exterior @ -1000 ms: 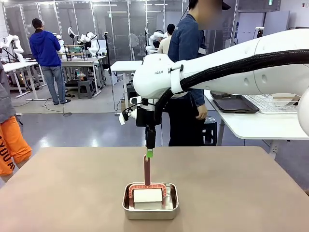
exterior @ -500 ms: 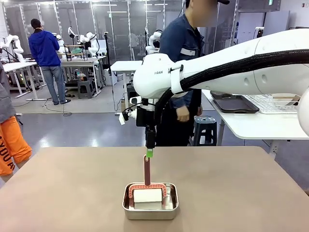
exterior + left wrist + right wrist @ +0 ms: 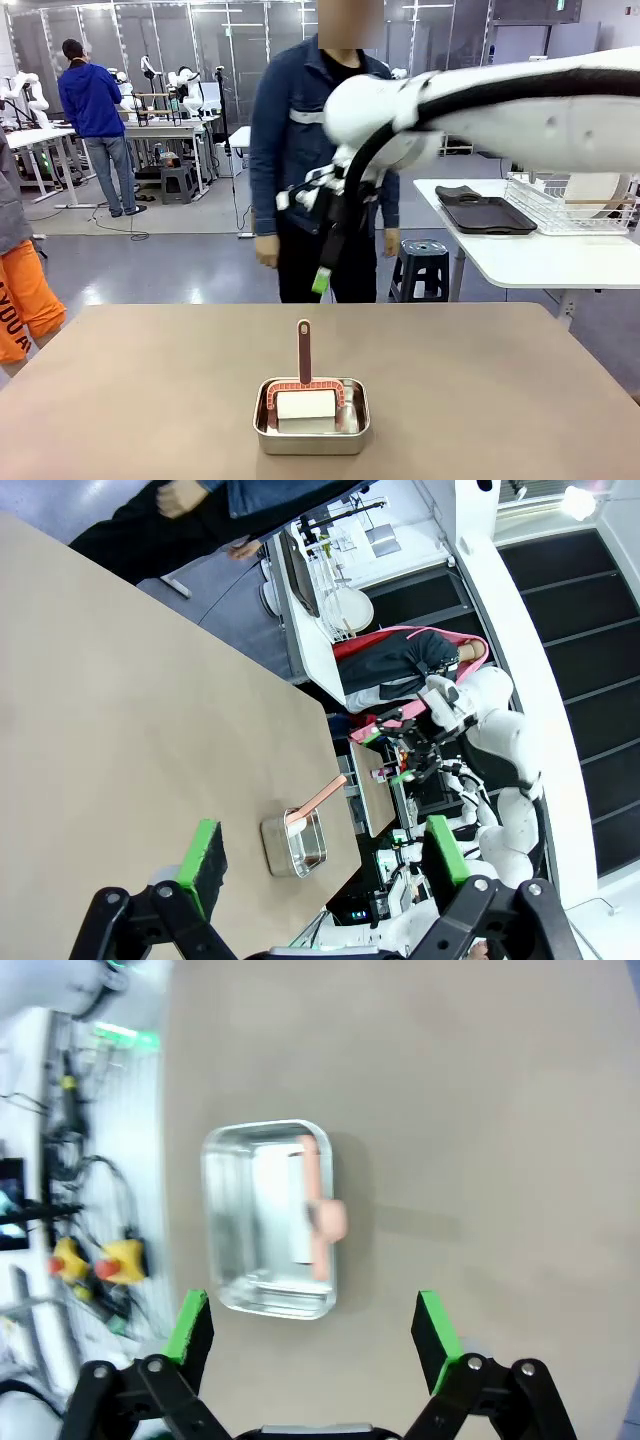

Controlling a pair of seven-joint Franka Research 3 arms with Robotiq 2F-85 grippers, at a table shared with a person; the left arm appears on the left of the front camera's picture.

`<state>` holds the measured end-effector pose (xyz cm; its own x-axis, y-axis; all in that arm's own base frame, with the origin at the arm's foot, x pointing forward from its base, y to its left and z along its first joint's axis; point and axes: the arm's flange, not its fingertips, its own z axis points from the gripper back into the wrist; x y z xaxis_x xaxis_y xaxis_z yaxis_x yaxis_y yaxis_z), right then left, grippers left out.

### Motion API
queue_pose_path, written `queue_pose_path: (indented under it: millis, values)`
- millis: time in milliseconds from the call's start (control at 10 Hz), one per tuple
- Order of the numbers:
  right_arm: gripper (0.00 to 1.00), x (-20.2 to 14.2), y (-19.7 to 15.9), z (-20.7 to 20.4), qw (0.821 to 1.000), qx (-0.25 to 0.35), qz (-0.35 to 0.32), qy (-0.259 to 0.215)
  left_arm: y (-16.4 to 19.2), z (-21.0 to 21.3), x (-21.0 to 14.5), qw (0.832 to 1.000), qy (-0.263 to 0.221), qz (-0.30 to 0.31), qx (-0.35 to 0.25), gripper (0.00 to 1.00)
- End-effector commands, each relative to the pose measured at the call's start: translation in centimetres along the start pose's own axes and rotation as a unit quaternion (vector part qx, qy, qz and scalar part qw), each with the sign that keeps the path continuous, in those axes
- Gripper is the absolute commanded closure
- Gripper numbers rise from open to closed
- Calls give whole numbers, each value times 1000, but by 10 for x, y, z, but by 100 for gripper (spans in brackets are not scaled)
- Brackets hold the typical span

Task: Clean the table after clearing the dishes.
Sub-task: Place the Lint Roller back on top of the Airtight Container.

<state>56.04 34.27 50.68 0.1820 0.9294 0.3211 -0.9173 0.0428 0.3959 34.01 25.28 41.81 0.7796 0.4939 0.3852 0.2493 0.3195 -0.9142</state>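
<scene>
Beige table [image 3: 520, 400], dishes already cleared, steel pan [image 3: 311, 428] near its front edge.
Right gripper [image 3: 322, 283] is raised above the upright brush handle [image 3: 304, 350], jaws spread wide and empty; left gripper [image 3: 322, 855] likewise spread, empty.

Front camera faces across the table [image 3: 500, 400]; both wrist cameras look past their parted jaws, sharing the steel pan [image 3: 268, 1220]

Grey glossy floor [image 3: 180, 265] beyond; glass partition walls [image 3: 240, 45] at the back; a white side table [image 3: 530, 255] with a wire rack [image 3: 570, 205]; a dark stool [image 3: 420, 265] beside it.
</scene>
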Motion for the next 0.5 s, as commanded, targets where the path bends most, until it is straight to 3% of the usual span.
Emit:
queue_pose_path:
  millis: [0, 100, 200, 400]
  values:
    - [0, -74, -7, 46, 982, 88, -74, -151, -1, 3, -2, 1000, 3, -4, -4, 0]
    - [0, -124, -14, 63, 965, 97, -127, -210, -1, 3, -2, 1000, 3, -4, -4, 0]
    - [0, -172, -15, 75, 938, 138, -146, -283, -1, 3, -2, 1000, 3, -4, -4, 0]
    - [0, -274, -23, 85, 885, 185, -199, -379, -1, 3, -2, 1000, 3, -4, -4, 0]
